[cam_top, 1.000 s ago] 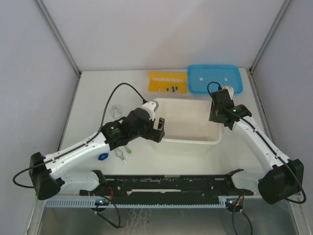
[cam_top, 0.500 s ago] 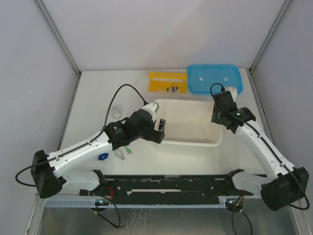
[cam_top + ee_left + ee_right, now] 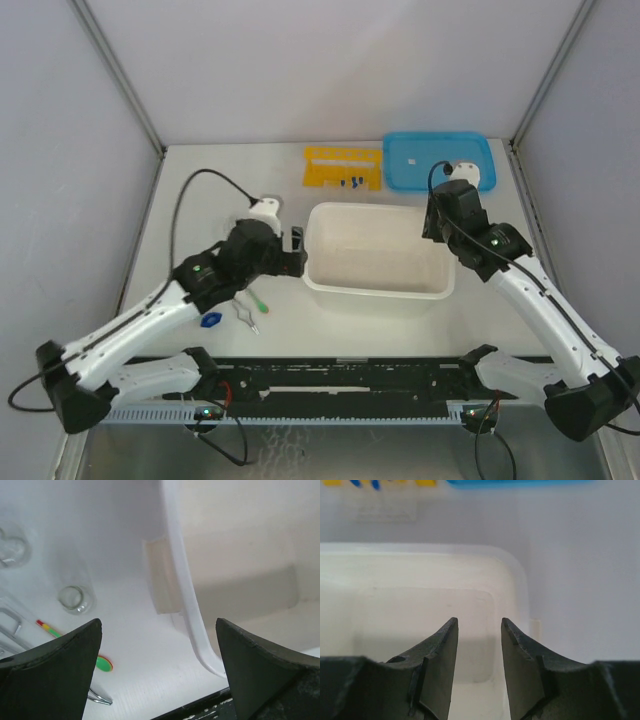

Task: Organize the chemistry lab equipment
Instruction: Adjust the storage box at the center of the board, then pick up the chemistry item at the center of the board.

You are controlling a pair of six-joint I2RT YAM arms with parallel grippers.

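Taking the white tub (image 3: 378, 250) as landmark: nearest, off its left near corner, lie the thin metal tongs (image 3: 246, 318) and green-tipped stick (image 3: 259, 303), with a blue cap (image 3: 210, 321) beside them. The left gripper (image 3: 295, 252) hangs wide and empty just left of the tub wall; it should probably drop clear of that wall onto the glass vessel (image 3: 75, 598). The right gripper (image 3: 479, 650), narrowly parted and empty, hovers over the tub's right end. Beyond the tub sit the yellow rack (image 3: 344, 167) with blue-capped tubes (image 3: 349, 183), and the blue lid (image 3: 440, 161).

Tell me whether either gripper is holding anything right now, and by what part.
Nothing is held. The left gripper is wide open beside the tub rim; the right gripper hangs part-open over the tub, nothing between its fingers.
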